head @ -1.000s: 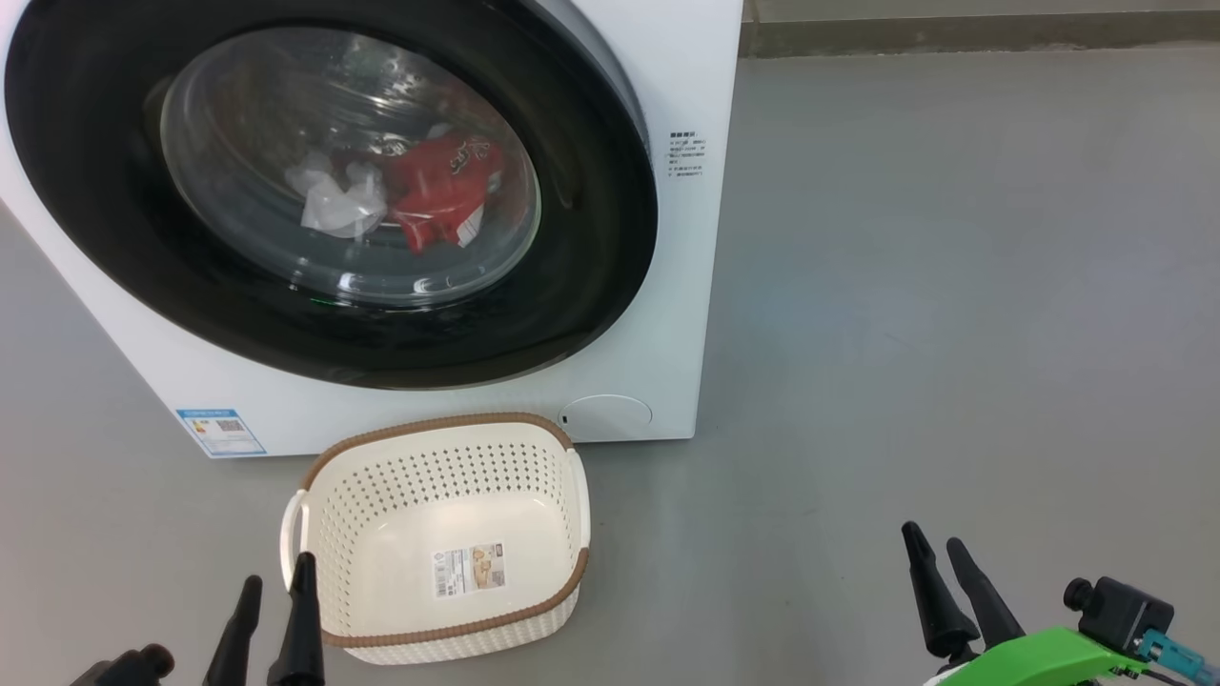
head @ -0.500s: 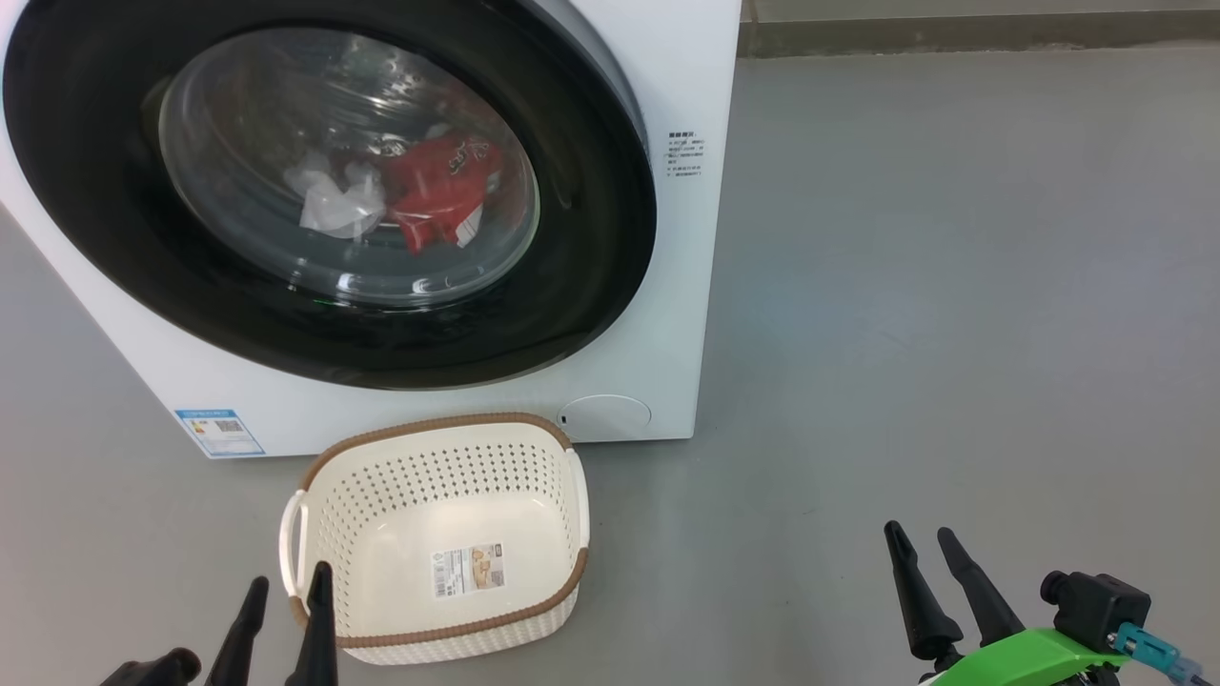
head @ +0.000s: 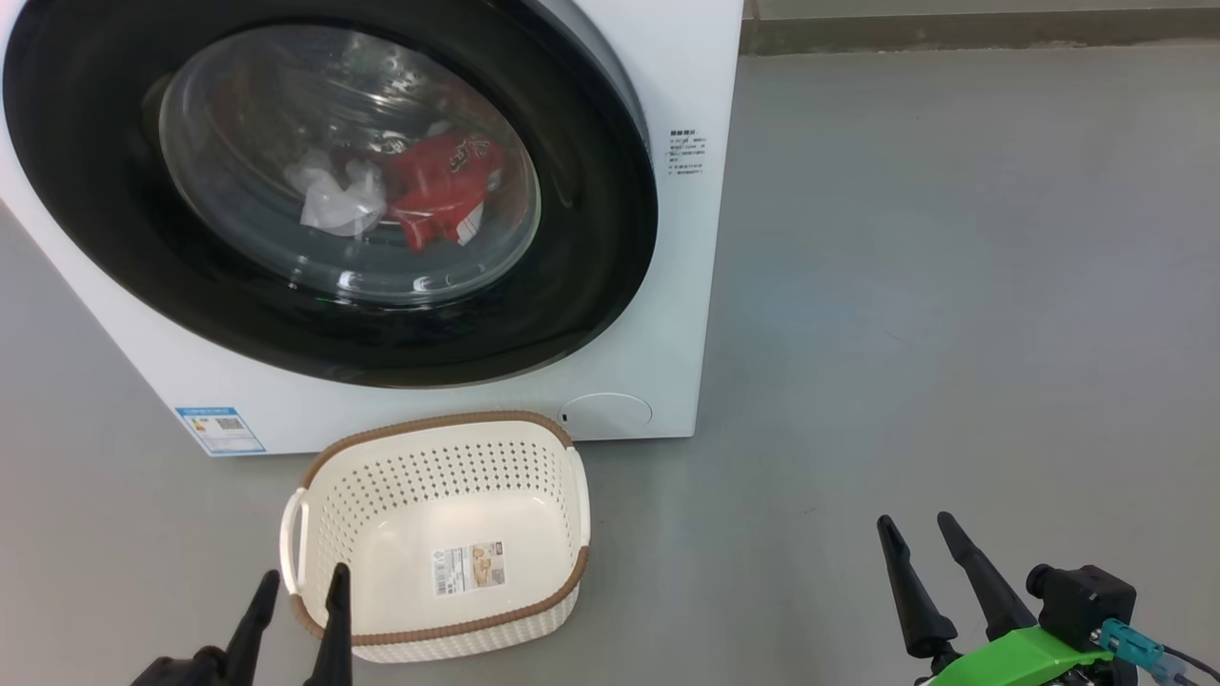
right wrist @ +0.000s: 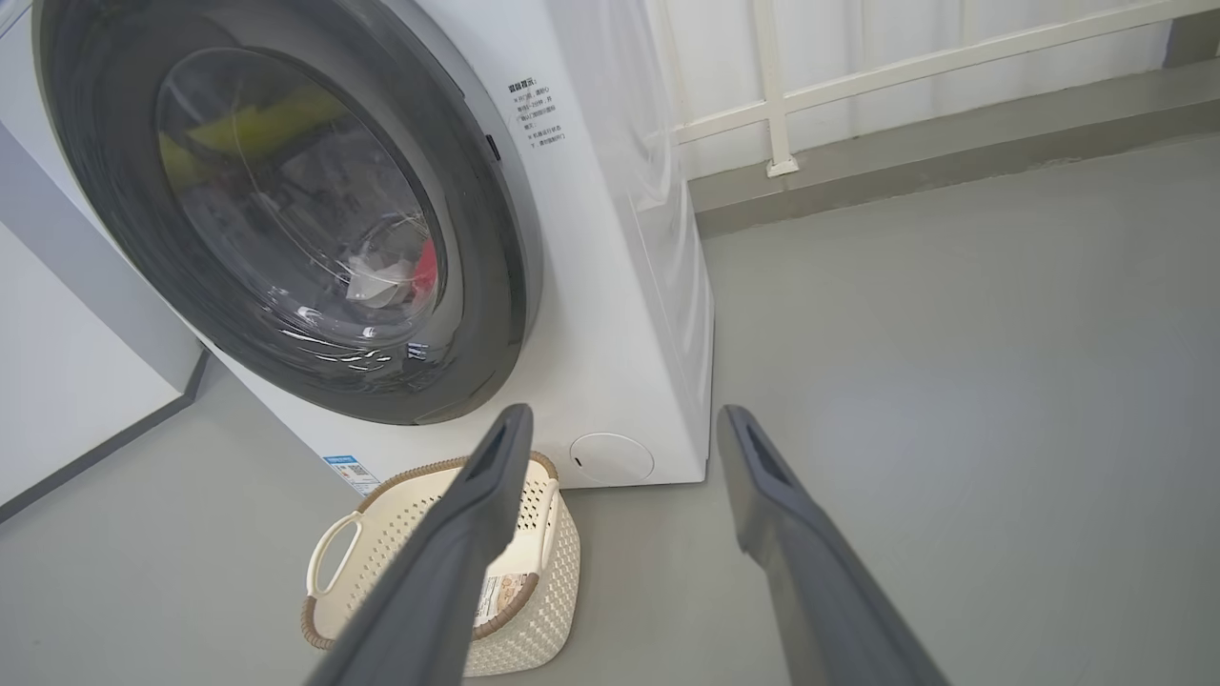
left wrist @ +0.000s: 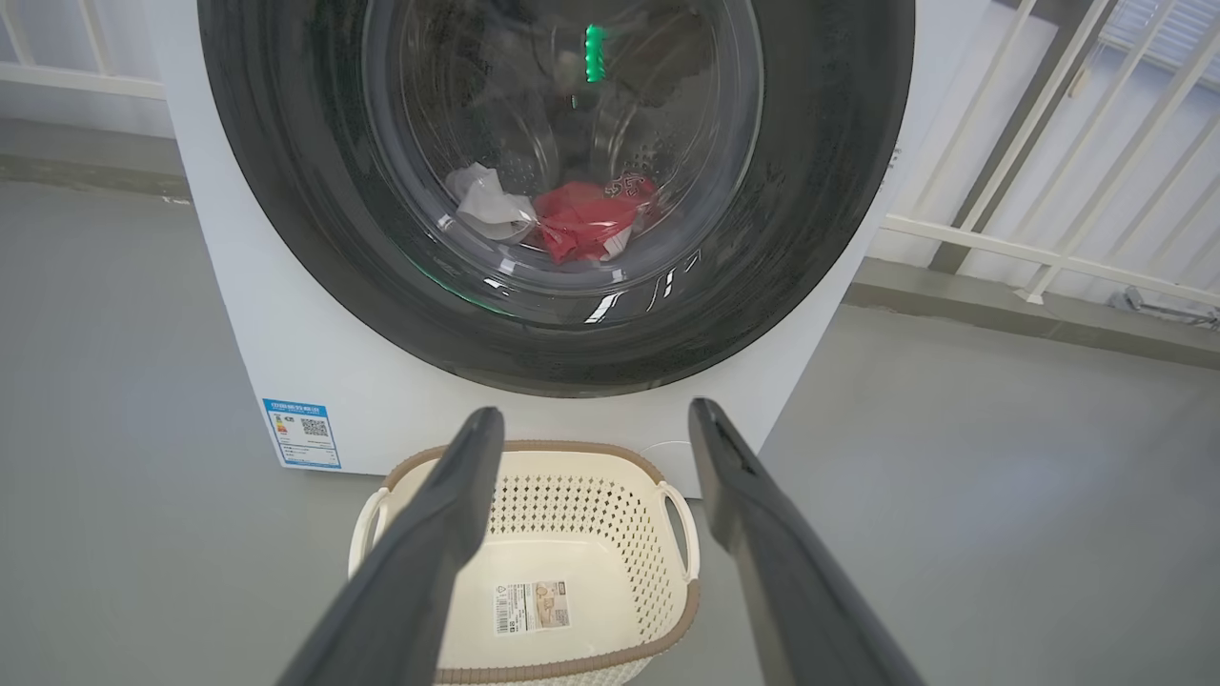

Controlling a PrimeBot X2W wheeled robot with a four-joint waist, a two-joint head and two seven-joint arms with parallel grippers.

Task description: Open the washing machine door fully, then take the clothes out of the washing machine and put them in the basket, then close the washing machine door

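Observation:
The white washing machine (head: 677,286) stands ahead with its black-rimmed round door (head: 591,238) shut. Behind the glass lie the clothes: a red garment (head: 443,186) and a white piece (head: 334,200), also seen as red clothes (left wrist: 577,219) in the left wrist view. The cream basket (head: 324,534) sits on the floor right before the machine, with only a sticker on its bottom. My left gripper (head: 300,576) hovers open at the basket's near left corner. My right gripper (head: 915,524) stands open over bare floor, well right of the basket (right wrist: 534,610).
Grey floor (head: 953,286) spreads wide to the right of the machine. A white railing (right wrist: 858,76) on a low kerb runs behind it. A pale wall panel (right wrist: 57,381) stands to the machine's left.
My left gripper has slid a little right, toward the basket's near left corner. My right gripper has edged slightly left and forward. Door, clothes and basket are as before.

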